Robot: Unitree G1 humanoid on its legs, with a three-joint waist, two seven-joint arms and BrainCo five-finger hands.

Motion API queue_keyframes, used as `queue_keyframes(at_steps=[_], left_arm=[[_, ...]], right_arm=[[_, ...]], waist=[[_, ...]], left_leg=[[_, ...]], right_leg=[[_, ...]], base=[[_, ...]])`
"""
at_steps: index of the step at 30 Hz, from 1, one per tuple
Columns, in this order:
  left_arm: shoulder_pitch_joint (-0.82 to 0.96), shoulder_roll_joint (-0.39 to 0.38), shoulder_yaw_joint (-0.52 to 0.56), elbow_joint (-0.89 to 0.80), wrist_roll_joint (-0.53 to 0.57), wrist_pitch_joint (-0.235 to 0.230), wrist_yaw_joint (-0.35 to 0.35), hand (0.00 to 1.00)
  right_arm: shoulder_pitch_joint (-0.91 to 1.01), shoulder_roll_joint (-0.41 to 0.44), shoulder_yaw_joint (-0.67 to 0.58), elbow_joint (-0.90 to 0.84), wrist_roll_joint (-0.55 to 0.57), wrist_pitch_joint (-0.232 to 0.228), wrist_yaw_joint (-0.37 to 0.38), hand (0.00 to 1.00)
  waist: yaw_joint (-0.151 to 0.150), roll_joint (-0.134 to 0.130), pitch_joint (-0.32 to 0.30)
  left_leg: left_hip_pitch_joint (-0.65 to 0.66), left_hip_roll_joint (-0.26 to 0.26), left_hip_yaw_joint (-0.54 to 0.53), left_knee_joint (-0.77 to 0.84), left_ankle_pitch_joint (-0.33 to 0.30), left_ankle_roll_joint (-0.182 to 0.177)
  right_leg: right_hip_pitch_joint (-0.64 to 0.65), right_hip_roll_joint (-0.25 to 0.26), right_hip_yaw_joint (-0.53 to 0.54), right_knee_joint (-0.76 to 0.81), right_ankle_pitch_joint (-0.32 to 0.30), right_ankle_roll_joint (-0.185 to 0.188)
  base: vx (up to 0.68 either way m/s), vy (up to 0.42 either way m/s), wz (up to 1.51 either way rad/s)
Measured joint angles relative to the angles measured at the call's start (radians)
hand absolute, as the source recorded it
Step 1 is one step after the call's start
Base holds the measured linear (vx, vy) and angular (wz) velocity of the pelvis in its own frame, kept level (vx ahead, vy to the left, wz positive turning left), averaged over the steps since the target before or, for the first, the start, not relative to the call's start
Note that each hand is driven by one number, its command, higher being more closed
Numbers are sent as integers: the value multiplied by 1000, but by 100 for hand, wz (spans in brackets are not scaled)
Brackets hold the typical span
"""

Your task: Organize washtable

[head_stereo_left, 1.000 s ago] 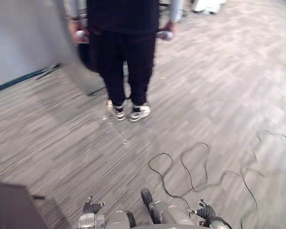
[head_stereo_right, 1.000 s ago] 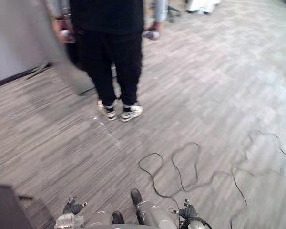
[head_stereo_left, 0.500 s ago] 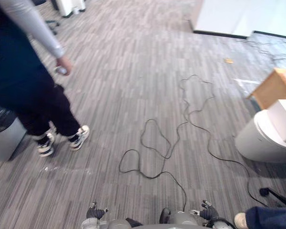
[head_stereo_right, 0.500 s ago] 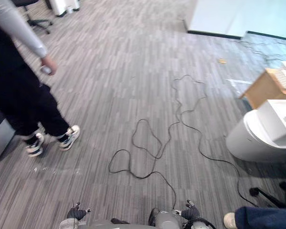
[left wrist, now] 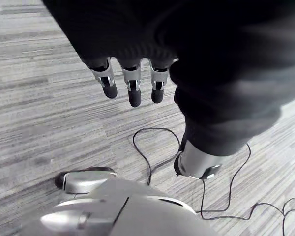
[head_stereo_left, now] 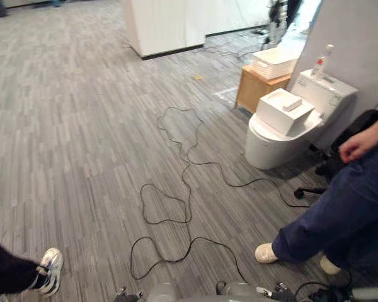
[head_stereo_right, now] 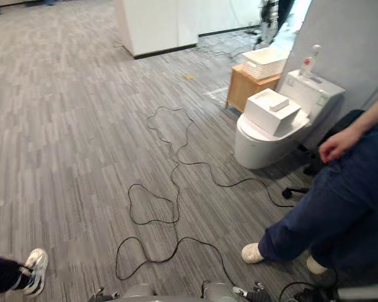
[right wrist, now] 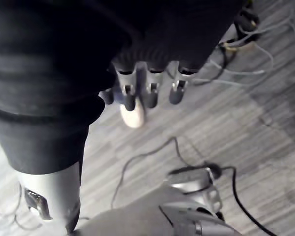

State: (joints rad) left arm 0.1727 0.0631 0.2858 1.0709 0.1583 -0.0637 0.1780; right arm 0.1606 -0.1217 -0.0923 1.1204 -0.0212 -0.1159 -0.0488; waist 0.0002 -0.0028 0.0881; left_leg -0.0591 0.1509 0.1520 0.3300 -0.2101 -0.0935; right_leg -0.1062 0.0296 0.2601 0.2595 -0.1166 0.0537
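Nearest to me, my left hand [left wrist: 133, 91] hangs at my side above the grey floor [head_stereo_left: 82, 126]. Its fingers are loose and nearly straight, and it holds nothing. My right hand [right wrist: 150, 93] hangs the same way on the other side, relaxed and empty.

A little further out, a pale shoe [head_stereo_left: 49, 269] stands at my lower left. On my right is a person in blue trousers [head_stereo_left: 331, 214], one hand hanging by the thigh.

Beyond that person is a white toilet [head_stereo_left: 271, 141] with a white box [head_stereo_left: 282, 113] on its lid and a small white block [head_stereo_left: 292, 104] on top of the box. A bottle [head_stereo_left: 322, 61] stands upright on the cistern. Just past the toilet is a wooden stand [head_stereo_left: 258, 85] with a white tray [head_stereo_left: 274, 60] on it. I take this corner to be my wash area (nothing else here looks like one), and it is well apart from both hands.

I expect the bottle to be light, smooth and easy to tip, so I would wrap its body low, under the neck. The box looks too broad for one hand, so I would press it between both palms on opposite sides and lift the loose block off first. I cannot tell how much the box weighs.

Farthest back stands a white partition [head_stereo_left: 167, 25].
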Motion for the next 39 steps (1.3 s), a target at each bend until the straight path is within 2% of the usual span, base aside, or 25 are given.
queue_keyframes(at_steps=[2, 5, 9, 13, 15, 16, 21, 28, 30, 31, 33, 34, 35, 36, 37, 39], left_arm=[[2, 8, -1, 1, 1, -2, 1, 0], [-1, 13, -19, 23, 2, -2, 1, 0], [-2, 13, -19, 30, 2, -3, -2, 0], [-4, 20, -26, 41, 2, -8, -2, 0], [-1, 24, -42, 43, 2, -8, -3, 0], [1, 25, -42, 43, 1, -8, -2, 0], [3, 29, -59, 44, 1, -8, -3, 0], [3, 35, -61, 42, 1, -10, -4, 0], [3, 40, -58, 40, 1, -10, -5, 0], [1, 40, -54, 34, 1, -10, -6, 0], [8, 38, -32, 26, 1, -10, -11, 0], [3, 38, 7, 13, 0, -10, -25, 0], [4, 30, 17, 3, 0, -9, -25, 0], [6, 17, 35, -5, -1, -9, -24, 0], [7, 22, 40, -6, -2, -10, -24, 0], [5, 11, 38, -9, -13, -11, -24, 0]], right_arm=[[8, 11, -8, 5, 4, 2, 0, 0], [24, 15, -27, 4, 23, 0, -6, 0], [25, 15, -47, 10, 30, 2, -5, 0], [22, 22, -55, 31, 30, 6, -5, 0], [23, 25, -55, 33, 30, 6, -5, 0], [23, 26, -54, 33, 30, 6, -6, 0], [23, 25, -26, 32, 30, 6, -7, 0], [27, 28, -27, 32, 24, 6, -10, 0], [23, 32, -29, 31, 19, 6, -10, 0], [22, 33, -28, 31, 18, 5, -7, 0], [20, 33, -29, 18, 17, 4, 1, 0], [14, 39, -30, 13, 16, 4, 7, 0], [12, 37, -30, 13, 15, 4, 8, 0], [11, 35, -37, 12, 15, 4, 8, 0], [2, 35, -47, 12, 15, 6, 7, 0], [-17, 26, -48, 10, 11, 9, 7, 0]], waist=[[2, -17, -22], [-5, -21, -54], [-13, -10, -59], [-9, -25, -66], [-9, -24, -65], [-9, -34, -70], [-6, -47, -64], [-7, -50, -61], [-11, -49, -59], [-9, -49, -44], [-1, -47, -24], [0, -58, 3], [4, -57, 16], [20, -56, 31], [21, -69, 44], [21, -55, 48]], left_leg=[[30, -34, 39, -69, 19, 26], [76, -91, 53, -166, 53, 56], [106, -123, 52, -196, 60, 66], [134, -129, 51, -223, 71, 77], [136, -131, 52, -232, 78, 78], [144, -133, 55, -248, 89, 79], [178, -135, 60, -330, 137, 71], [167, -134, 17, -360, 152, 62], [126, -126, -3, -283, 118, 57], [70, -105, -12, -161, 56, 49], [4, -68, -13, 21, -4, 30], [-102, -41, -14, 257, -5, 24], [-138, -27, -13, 337, 10, 27], [-173, -18, -13, 418, 44, 7], [-195, -17, -11, 462, 61, 1], [-208, -28, -5, 413, 16, 19]], right_leg=[[25, -35, 24, -77, 36, 24], [61, -89, 15, -158, 67, 47], [93, -124, -6, -189, 75, 57], [107, -128, -20, -192, 78, 57], [104, -129, -26, -192, 78, 57], [103, -131, -37, -192, 78, 57], [99, -129, -47, -195, 78, 55], [100, -137, -111, -196, 74, 49], [87, -133, -126, -143, 41, 38], [65, -117, -127, -77, -2, 19], [45, -89, -130, 7, -53, 6], [29, -83, -148, 73, -94, 4], [29, -79, -153, 97, -109, 1], [38, -83, -156, 132, -137, -4], [55, -101, -160, 138, -153, -6], [58, -114, -160, 136, -160, -6]], base=[[139, 242, -27], [141, 163, -5], [53, 113, 4], [-28, 17, 0], [-67, -23, -3], [-132, -50, -4], [-132, -55, 1], [-66, -41, 16], [56, -44, 32], [50, -58, 28], [19, -72, 22], [-10, -72, 30], [0, -66, 35], [63, -48, 30], [91, -26, 30], [73, 40, 13]])
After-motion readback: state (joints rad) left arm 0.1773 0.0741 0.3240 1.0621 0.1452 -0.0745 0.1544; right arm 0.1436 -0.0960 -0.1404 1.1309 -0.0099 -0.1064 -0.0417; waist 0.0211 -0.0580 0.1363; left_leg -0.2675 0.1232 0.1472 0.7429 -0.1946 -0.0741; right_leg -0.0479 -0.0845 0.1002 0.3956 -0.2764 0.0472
